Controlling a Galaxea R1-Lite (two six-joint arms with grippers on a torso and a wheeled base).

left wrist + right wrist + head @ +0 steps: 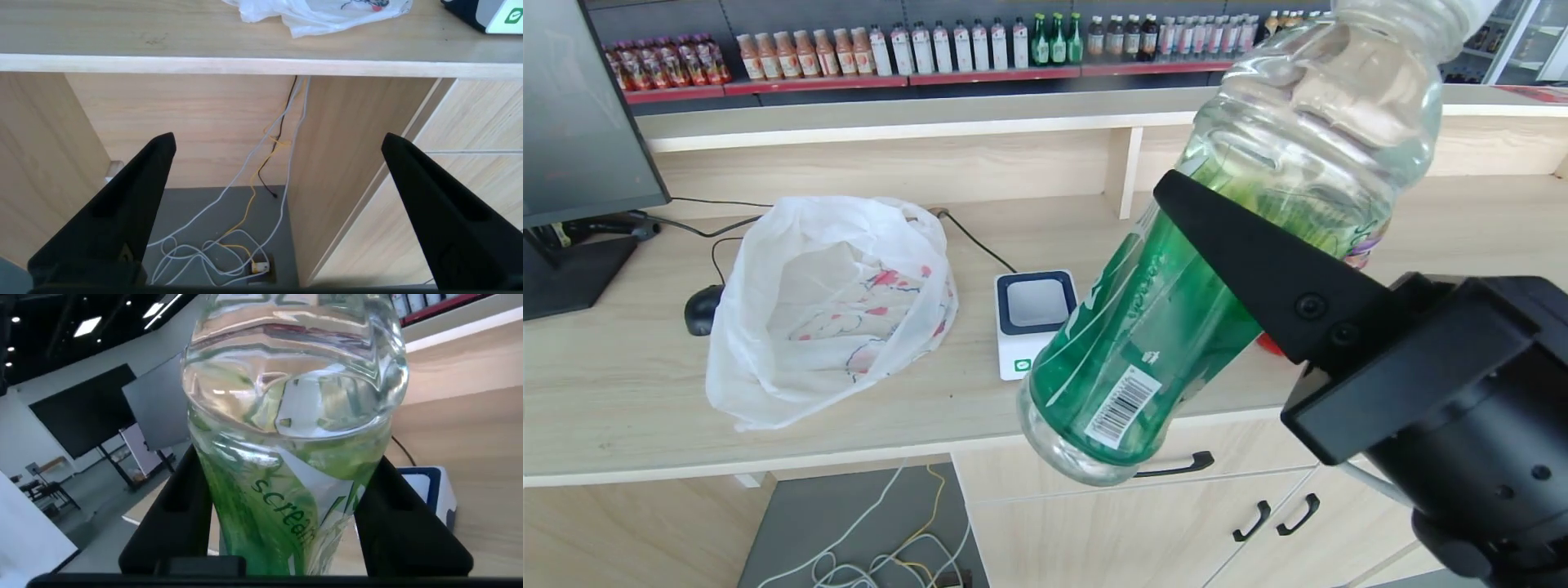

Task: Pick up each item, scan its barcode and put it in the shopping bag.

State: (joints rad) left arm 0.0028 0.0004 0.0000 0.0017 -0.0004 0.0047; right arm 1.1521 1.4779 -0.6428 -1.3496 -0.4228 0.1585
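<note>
Bottle [1258,204] pinched mid-body by R hand [1188,237], held tilted above desk [621,384], base lowest. Barcode [1121,406] left exposed near base, prob. so it can be presented to scanner [1035,314], below and left of hand. Shopping bag [833,302] further left, mouth open for drop. L hand [278,212] spread, empty, kept just off desk edge.
</note>
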